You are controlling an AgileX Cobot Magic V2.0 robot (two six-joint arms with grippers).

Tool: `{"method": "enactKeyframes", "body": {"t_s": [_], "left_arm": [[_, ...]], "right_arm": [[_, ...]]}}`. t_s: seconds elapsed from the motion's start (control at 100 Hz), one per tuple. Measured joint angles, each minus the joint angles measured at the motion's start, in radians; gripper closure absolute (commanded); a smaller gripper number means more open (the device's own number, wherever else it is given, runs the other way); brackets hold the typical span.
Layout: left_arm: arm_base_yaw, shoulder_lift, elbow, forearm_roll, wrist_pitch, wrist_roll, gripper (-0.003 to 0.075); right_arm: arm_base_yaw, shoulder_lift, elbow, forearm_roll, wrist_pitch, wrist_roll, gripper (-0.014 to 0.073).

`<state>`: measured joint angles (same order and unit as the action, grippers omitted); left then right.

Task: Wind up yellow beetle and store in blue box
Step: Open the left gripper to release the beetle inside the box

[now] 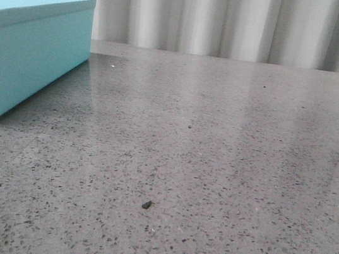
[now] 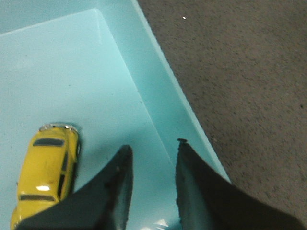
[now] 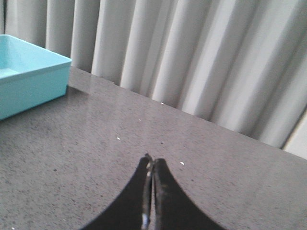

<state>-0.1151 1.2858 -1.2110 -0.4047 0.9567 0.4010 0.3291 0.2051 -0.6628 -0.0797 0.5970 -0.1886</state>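
The yellow beetle (image 2: 45, 172) lies on the floor of the blue box (image 2: 86, 81), seen in the left wrist view. My left gripper (image 2: 153, 146) hangs over the box's inside next to its side wall, open and empty, with the car beside one finger. The blue box also shows at the far left in the front view (image 1: 24, 54) and in the right wrist view (image 3: 29, 76). My right gripper (image 3: 152, 160) is shut and empty above the bare grey table, well away from the box. Only a dark bit of my left gripper shows in the front view, at the top left corner.
A grey speckled table (image 1: 214, 172) stretches from the box to the right. A small dark speck (image 1: 146, 205) lies near its front. Pale pleated curtains (image 1: 236, 19) hang behind the table's far edge.
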Motion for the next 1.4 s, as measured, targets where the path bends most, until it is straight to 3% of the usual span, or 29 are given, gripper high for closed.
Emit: {"method": "enactKeyframes", "body": {"t_s": [0.27,0.5,0.73,0.94,1.15,1.4], "left_arm": [[0.0,-0.368,0.279,-0.013,-0.045,0.01,0.0683],[0.0,-0.772,0.494,-0.046,-0.209,0.012,0.0743],[0.0,-1.037,0.676,-0.079,-0.295,0.012,0.0741],[0.0,-1.142,0.778,-0.117,-0.332,0.012,0.0741],[0.0,-1.149,0.833,-0.15,-0.4,0.012,0.0741],[0.0,-1.149,0.875,-0.243,-0.396,0.012,0.0741]], "right_arm": [[0.0,-0.104,0.0,-0.046,0.067,0.0,0.0635],[0.0,-0.122,0.0,-0.05,0.069,0.0,0.0635],[0.027,-0.124,0.0,-0.05,0.053,0.0,0.0635],[0.031,-0.198,0.007,-0.05,0.06,0.0,0.0635],[0.031,-0.221,0.057,-0.055,0.171,0.004,0.0635],[0.031,-0.221,0.083,-0.066,0.193,0.006,0.0635]]}}
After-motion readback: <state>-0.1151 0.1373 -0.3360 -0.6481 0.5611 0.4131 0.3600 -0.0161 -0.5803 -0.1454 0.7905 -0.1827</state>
